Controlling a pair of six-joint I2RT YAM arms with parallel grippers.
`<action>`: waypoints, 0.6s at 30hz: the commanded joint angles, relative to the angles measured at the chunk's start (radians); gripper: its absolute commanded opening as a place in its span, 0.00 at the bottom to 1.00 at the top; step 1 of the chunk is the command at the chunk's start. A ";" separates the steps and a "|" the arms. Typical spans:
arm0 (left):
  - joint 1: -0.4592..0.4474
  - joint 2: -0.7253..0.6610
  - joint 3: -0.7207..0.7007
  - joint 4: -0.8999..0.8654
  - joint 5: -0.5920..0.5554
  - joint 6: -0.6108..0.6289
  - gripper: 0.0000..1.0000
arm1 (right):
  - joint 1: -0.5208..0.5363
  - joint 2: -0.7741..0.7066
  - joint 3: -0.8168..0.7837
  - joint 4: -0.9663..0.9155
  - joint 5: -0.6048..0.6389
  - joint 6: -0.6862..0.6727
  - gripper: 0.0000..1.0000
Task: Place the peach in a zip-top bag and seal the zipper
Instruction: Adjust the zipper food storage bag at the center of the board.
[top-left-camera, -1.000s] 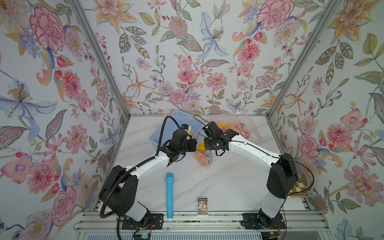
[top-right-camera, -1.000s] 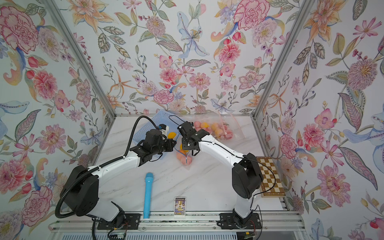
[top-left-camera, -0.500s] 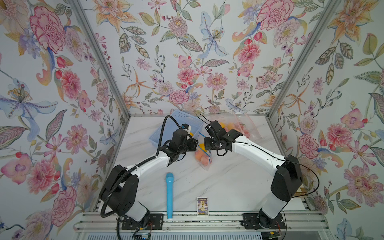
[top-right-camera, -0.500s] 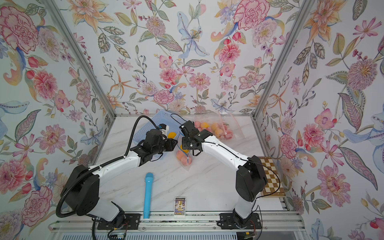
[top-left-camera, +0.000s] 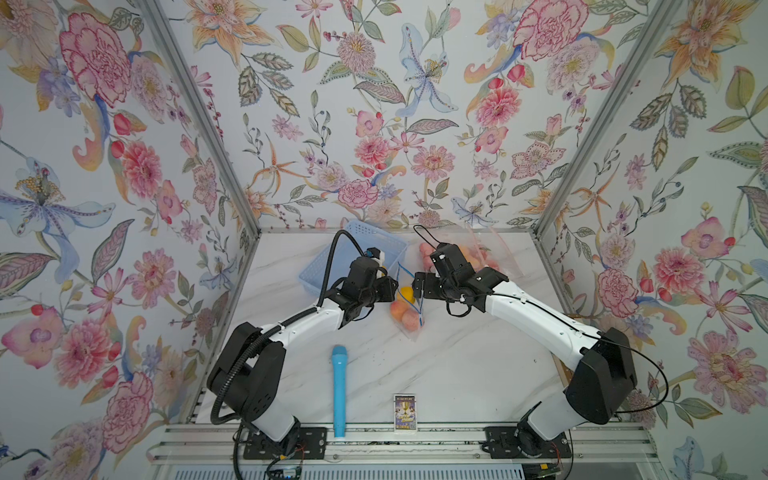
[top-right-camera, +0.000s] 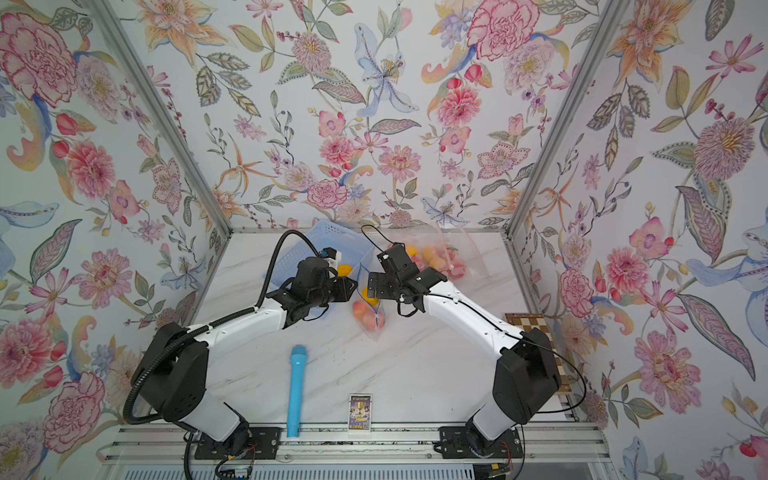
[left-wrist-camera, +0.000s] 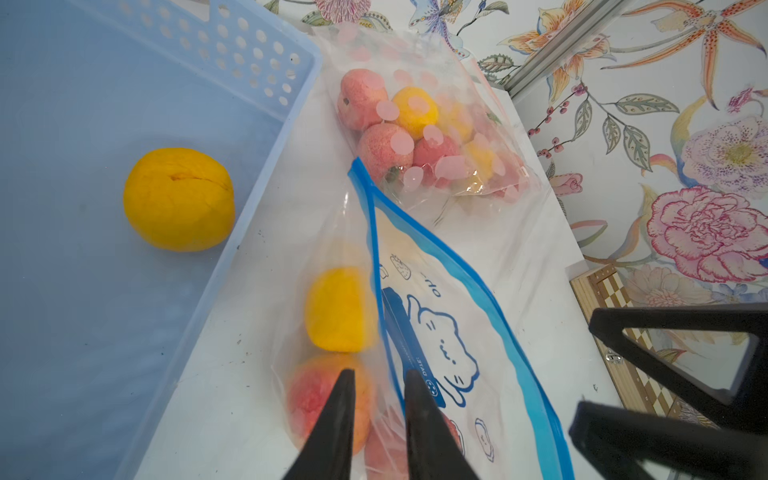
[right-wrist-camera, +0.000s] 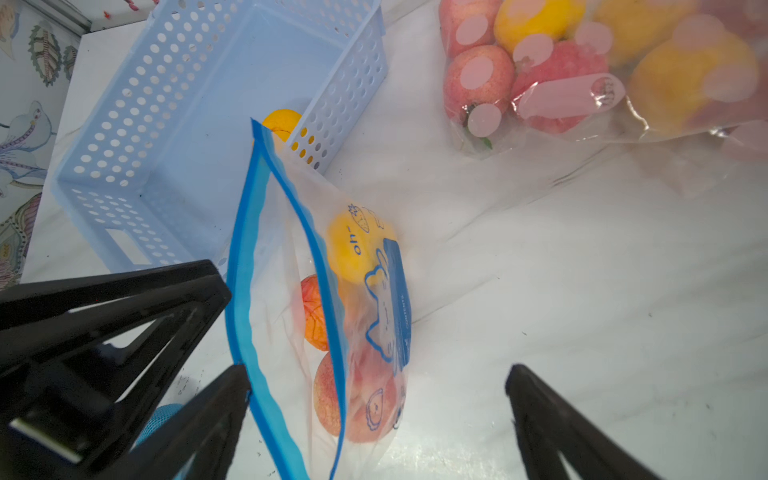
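The zip-top bag (top-left-camera: 409, 322) lies mid-table with its blue zipper lips apart; in the right wrist view the bag (right-wrist-camera: 291, 249) shows a gaping mouth. Inside are a yellow peach (left-wrist-camera: 338, 309) and pink peaches (left-wrist-camera: 328, 399). My left gripper (left-wrist-camera: 379, 374) hovers over the bag with its fingers a little apart, one zipper lip running past the gap. My right gripper (right-wrist-camera: 378, 374) is wide open astride the bag, one finger (right-wrist-camera: 224, 407) against the outer lip. In both top views the two grippers (top-left-camera: 392, 286) (top-right-camera: 370, 286) face each other across the bag's mouth.
A blue basket (top-left-camera: 349, 257) behind the bag holds one yellow peach (left-wrist-camera: 178, 199). A dotted clear bag (left-wrist-camera: 415, 129) with several fruits lies at the back right. A blue cylinder (top-left-camera: 338, 390) and a card (top-left-camera: 404, 411) lie near the front edge. A chessboard (top-right-camera: 536, 328) sits at the right.
The right gripper's jaws have opened wide and let go of the bag's lip. The left gripper's jaws have parted slightly. The bag stays in about the same place.
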 joint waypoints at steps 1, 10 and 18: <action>0.002 0.002 0.024 -0.012 -0.014 0.021 0.25 | -0.022 -0.002 -0.028 0.041 -0.054 0.018 0.86; 0.004 -0.074 0.024 -0.047 -0.076 0.054 0.25 | -0.026 0.022 -0.055 0.114 -0.157 0.024 0.58; 0.030 -0.083 0.055 -0.077 -0.165 0.112 0.35 | -0.026 0.035 -0.068 0.140 -0.181 0.035 0.56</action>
